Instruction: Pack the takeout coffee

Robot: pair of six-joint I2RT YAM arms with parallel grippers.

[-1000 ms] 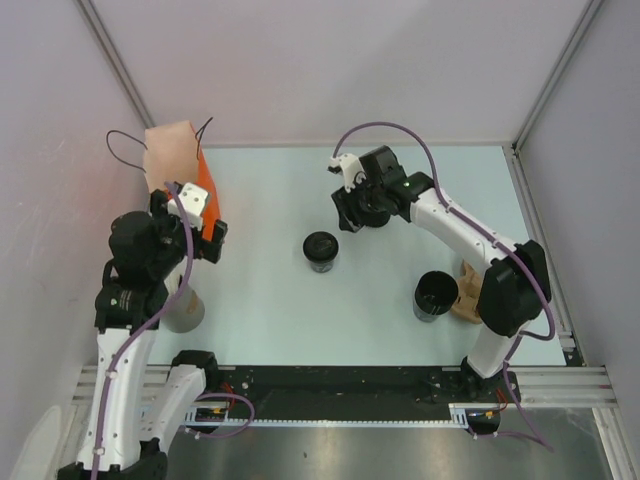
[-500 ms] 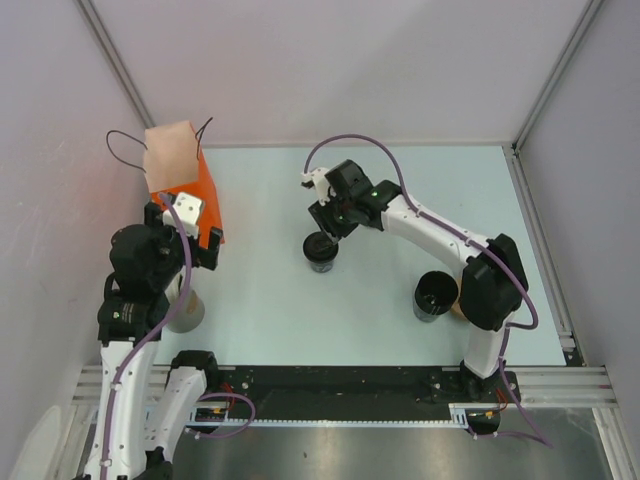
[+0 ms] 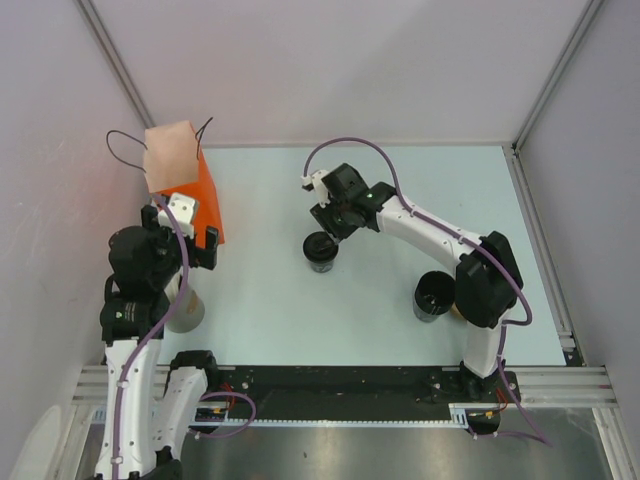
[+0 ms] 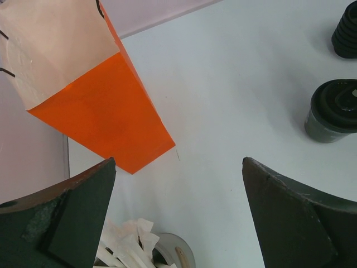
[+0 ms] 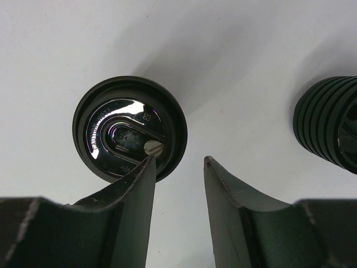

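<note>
The takeout coffee [image 3: 320,250] is a small black cup with a glossy black lid, standing upright mid-table. In the right wrist view its lid [image 5: 129,127] lies to the upper left of my fingers. My right gripper [image 3: 335,224] is open and empty just behind and right of the cup. In its wrist view [image 5: 179,158] the left fingertip [image 5: 146,167] overlaps the lid's rim, and the gap lies beside the cup over bare table. My left gripper [image 3: 186,236] is open wide and empty [image 4: 178,162], near the orange bag [image 3: 190,190]. The cup shows at the right of the left wrist view [image 4: 333,111].
The orange paper bag [image 4: 100,117] with a pale top stands at the back left. A grey cup of white straws [image 3: 186,310] sits under my left arm [image 4: 148,251]. A wider black cup [image 3: 436,295] stands at the right. A black ribbed part [image 5: 326,125] shows beside the coffee.
My right gripper has moved slightly left and down, closer to the coffee cup. My left gripper has drawn slightly nearer.
</note>
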